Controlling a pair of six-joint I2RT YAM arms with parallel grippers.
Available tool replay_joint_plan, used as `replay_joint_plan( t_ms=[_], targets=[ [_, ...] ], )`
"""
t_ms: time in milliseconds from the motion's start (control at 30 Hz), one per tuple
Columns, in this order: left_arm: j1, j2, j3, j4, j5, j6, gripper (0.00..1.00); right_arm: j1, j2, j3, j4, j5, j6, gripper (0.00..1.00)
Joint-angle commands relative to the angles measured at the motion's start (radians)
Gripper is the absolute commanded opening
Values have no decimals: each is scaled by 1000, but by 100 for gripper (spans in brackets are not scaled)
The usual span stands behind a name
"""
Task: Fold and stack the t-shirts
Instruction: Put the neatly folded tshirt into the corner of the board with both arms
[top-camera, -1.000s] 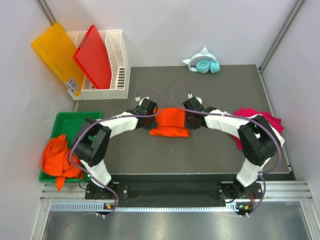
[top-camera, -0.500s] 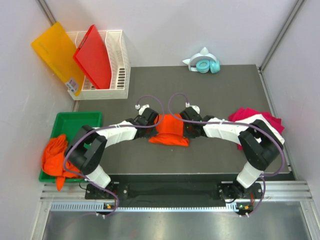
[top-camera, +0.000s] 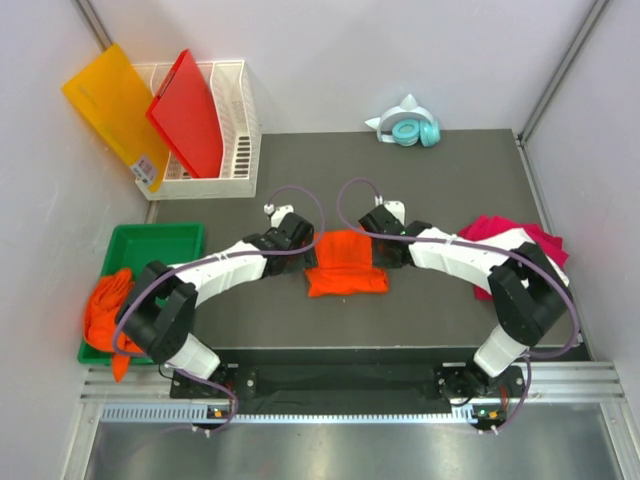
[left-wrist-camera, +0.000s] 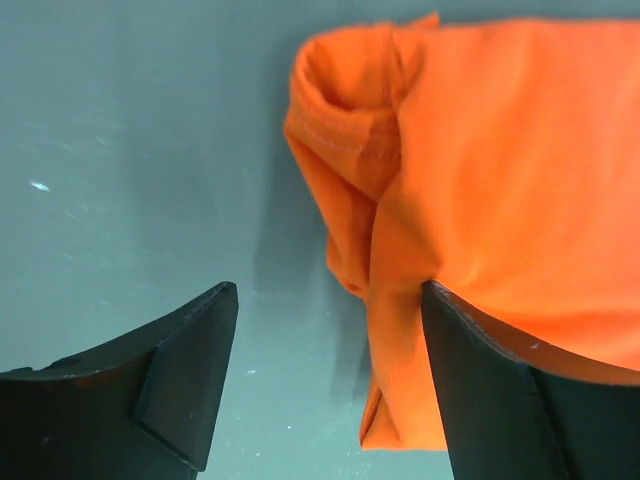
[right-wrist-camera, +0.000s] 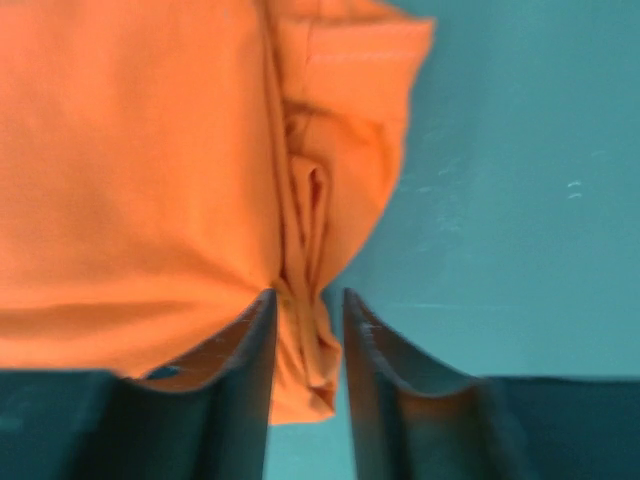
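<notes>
**A:** Where is the shirt?

**B:** The folded orange shirt lies flat near the middle of the dark mat. It is a rough rectangle with a rolled, bunched edge on each side.

**A:** And the grippers?

**B:** One sits at each side of it, towards the far corners. The left gripper is released. In its wrist view the two black fingers stand wide apart. One is over bare mat and the other touches the shirt's left edge, with the bunched hem between them.

**A:** The right one?

**B:** The right gripper is letting go of the cloth. Its fingers are nearly together, and a narrow fold of the shirt's right edge lies loose in the gap between them.

**A:** Any other shirts?

**B:** A pink shirt lies at the right edge of the mat, partly hidden by the right arm. A heap of orange shirts spills over the near end of a green tray, just off the mat's left side.

**A:** What else is around?

**B:** Beyond the tray, a white basket holds a red board on its edge. A yellow board leans against the basket's outer side. A pair of teal headphones lies just past the mat's far edge.
</notes>
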Motion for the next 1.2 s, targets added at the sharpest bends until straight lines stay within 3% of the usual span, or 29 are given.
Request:
replay_joint_plan(
  t_ms=[0,133,500,1167],
  targets=[
    [4,-39,71,-40,-57,41,79,-12,-62,67,-71,89,-32,36],
    [6,-33,75,-39,-42,33,78,-17,-62,36,-52,83,-31,43],
    [4,-62,46,-24,-34,10,77,-31,-59,-48,81,3,-13,44],
    [3,-91,23,-31,-25,-23,76,-34,66,-128,149,-115,30,44]
  ],
)
